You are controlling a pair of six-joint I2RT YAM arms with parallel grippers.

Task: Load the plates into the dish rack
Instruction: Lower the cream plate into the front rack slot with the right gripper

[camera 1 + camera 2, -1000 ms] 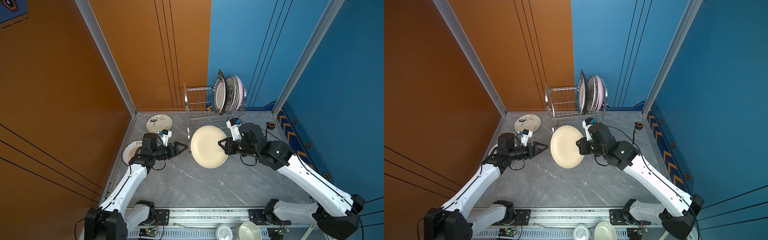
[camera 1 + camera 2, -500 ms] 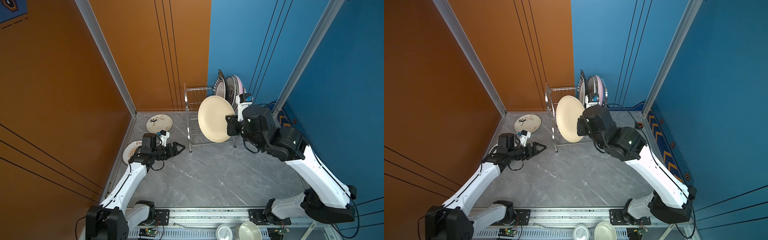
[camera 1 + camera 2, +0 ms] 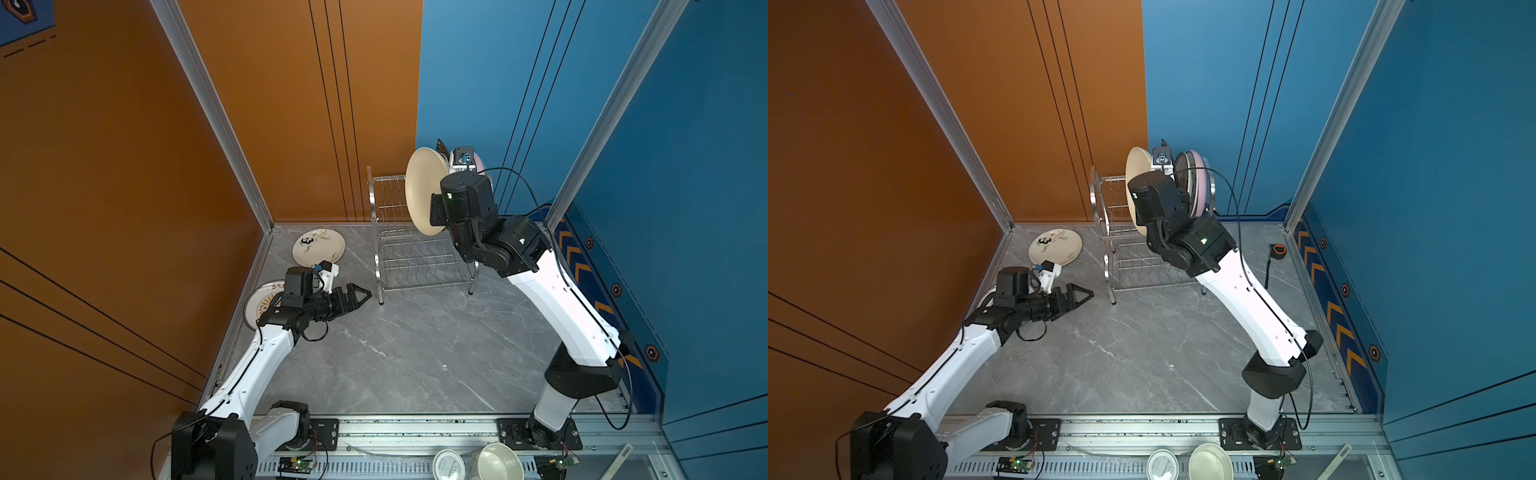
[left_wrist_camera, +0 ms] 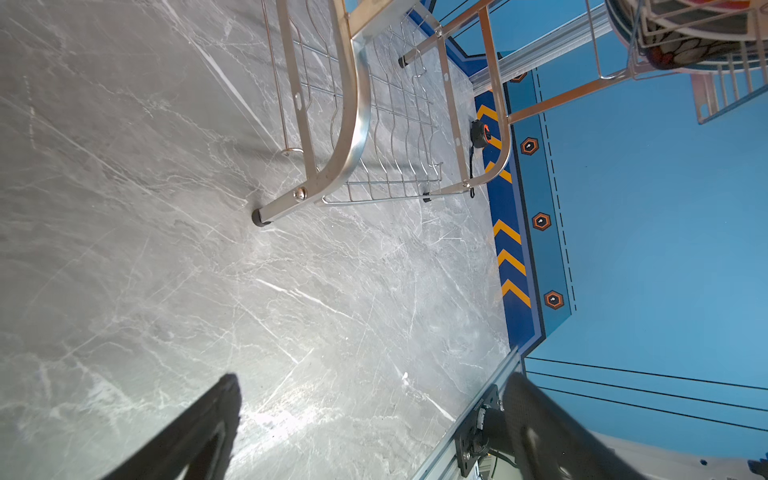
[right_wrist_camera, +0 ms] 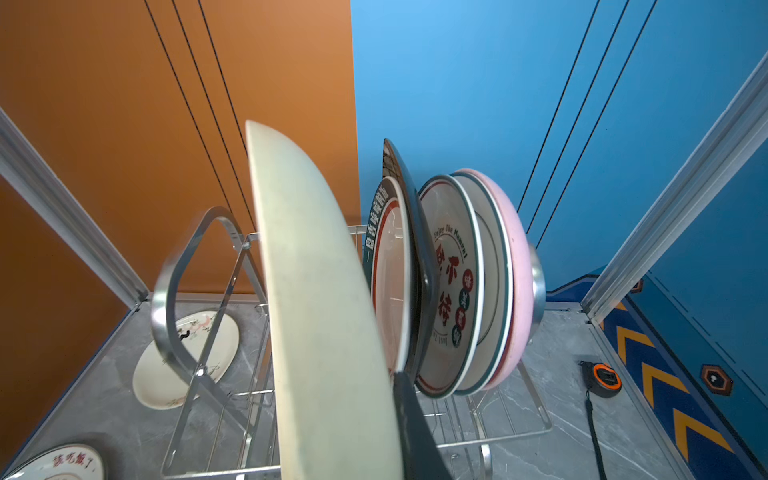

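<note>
Upright plates in rack; loose plates left.

Left arm: your left arm reaches low and forward from its base, forearm close to level.
Left wrist: rolled onto its side, roughly a quarter turn.
Left gripper: your left gripper is spread wide with nothing between the jaws. Both fingers show well apart in the wrist view.
Right arm: your right arm is raised high, with the lower link steep and the forearm angled up and back.
Right wrist: bent over at the top of the reach.
Right gripper: your right gripper is clamped on the rim of the plain cream plate, holding it on edge. One finger is visible, the other is hidden behind it.
</note>
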